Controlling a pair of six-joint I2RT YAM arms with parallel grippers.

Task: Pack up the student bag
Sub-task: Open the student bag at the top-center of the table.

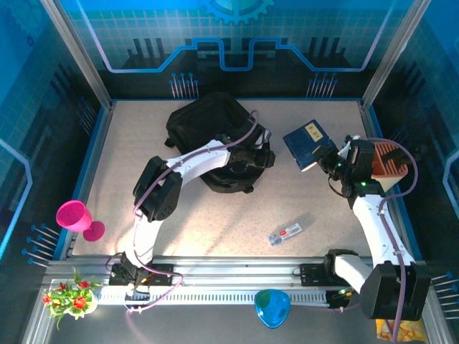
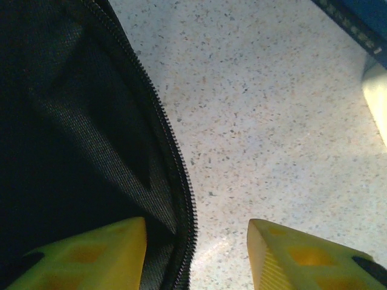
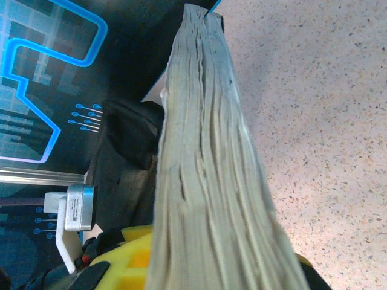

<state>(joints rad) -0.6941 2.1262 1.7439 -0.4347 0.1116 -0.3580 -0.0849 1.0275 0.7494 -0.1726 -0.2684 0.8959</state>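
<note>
The student bag (image 1: 211, 132) is a black soft backpack lying at the back middle of the table (image 1: 143, 136). My left gripper (image 1: 262, 155) is at its right edge. In the left wrist view its yellow fingers (image 2: 103, 254) stand apart astride the bag's zipper rim (image 2: 175, 157), one over the dark fabric and one over the table, so the left gripper (image 2: 196, 225) is open. My right gripper (image 1: 337, 163) is shut on a dark blue book (image 1: 307, 142) held above the table right of the bag. The book's page edges (image 3: 211, 151) run up from the right gripper (image 3: 217, 260).
A small white packet (image 1: 285, 233) lies on the table at the front right. A pink goblet (image 1: 77, 218) stands at the left edge. Flowers (image 1: 70, 295) and a blue dish (image 1: 272, 307) sit by the front rail. Blue walls (image 1: 401, 50) enclose the table.
</note>
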